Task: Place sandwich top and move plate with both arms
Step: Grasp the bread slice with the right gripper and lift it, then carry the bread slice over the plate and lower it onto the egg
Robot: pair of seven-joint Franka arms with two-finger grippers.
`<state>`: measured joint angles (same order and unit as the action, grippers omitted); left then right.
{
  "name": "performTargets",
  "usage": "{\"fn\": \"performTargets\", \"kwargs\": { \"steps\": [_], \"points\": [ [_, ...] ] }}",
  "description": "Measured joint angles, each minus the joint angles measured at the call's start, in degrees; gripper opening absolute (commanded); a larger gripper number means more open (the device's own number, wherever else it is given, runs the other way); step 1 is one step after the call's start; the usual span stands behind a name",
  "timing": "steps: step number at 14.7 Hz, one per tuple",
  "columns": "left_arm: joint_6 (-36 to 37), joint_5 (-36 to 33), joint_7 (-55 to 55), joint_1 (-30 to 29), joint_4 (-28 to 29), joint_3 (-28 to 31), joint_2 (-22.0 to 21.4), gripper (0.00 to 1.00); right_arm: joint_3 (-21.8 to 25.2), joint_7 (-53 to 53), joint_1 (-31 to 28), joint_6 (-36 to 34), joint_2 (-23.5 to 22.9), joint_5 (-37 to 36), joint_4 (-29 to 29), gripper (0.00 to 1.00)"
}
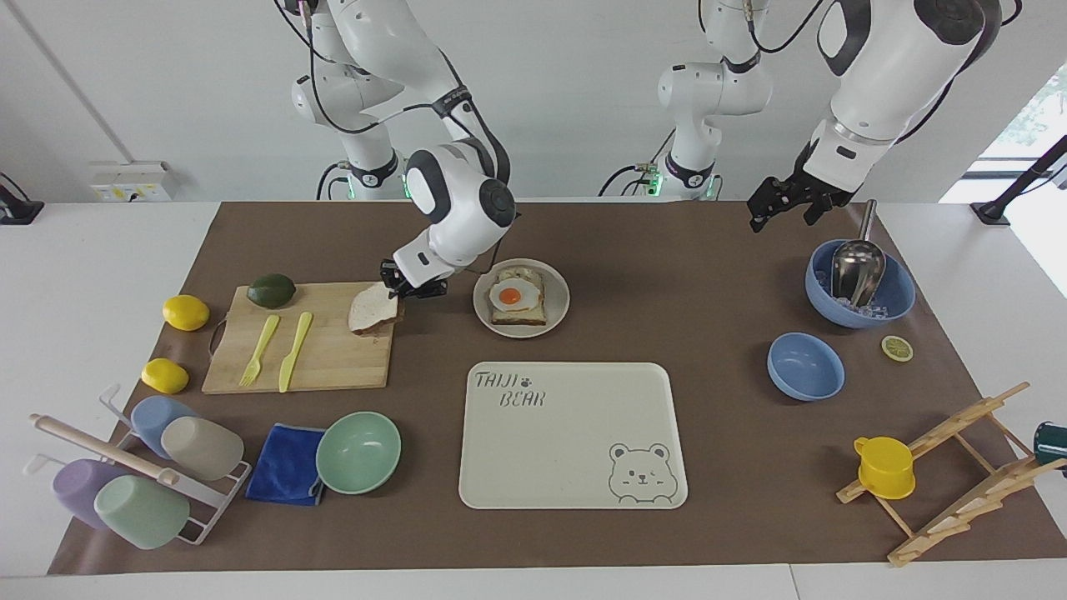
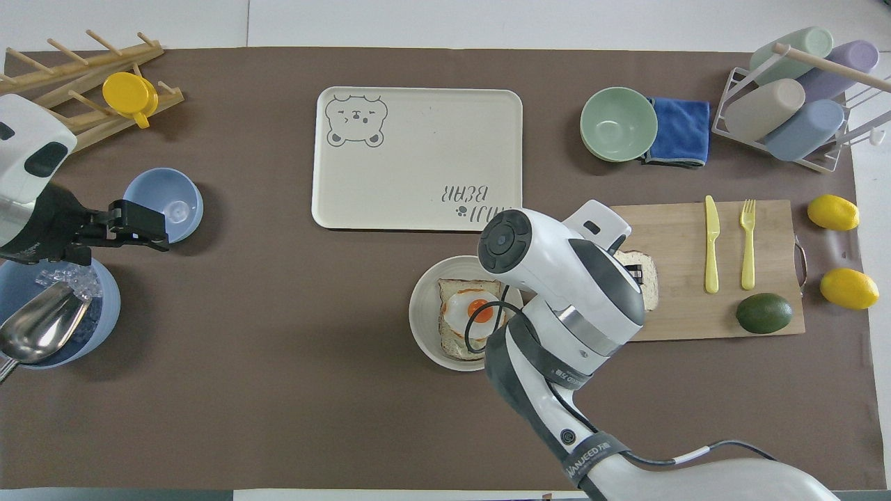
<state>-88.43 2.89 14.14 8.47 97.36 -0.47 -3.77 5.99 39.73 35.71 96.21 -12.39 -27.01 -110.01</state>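
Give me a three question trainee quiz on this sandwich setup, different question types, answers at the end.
1. True or false: the bread slice lies flat on the board.
2. The right tool is: A open, B shut on the bread slice, C not in view.
3. Fill in: the egg toast sits on the ____.

Key: 1 false, it hangs tilted from the tool over the board. 2 B. 3 plate.

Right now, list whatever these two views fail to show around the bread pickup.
- Overhead view: the right end effector is hidden under its own arm's wrist.
- Overhead view: part of the sandwich top is covered by that wrist.
- Overhead view: part of the plate rim lies under the arm and its cable.
- Facing view: whether the slice's lower edge touches the cutting board is unclear.
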Motion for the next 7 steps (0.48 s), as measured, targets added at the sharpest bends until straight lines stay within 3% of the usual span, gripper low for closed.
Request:
{"fn": "performTargets", "kwargs": {
  "steps": [3,7],
  "points": [
    [0.00,0.00,0.00,0.00,0.00,0.00,0.00,1.00,-0.09,-0.09,3.93,-6.89,0.58,0.00,5.91,0.00],
    [0.00,0.00,0.00,0.00,0.00,0.00,0.00,1.00,-1.09,-0.09,7.50,-8.78,0.67,1.64,13.84,0.00]
  ]
}}
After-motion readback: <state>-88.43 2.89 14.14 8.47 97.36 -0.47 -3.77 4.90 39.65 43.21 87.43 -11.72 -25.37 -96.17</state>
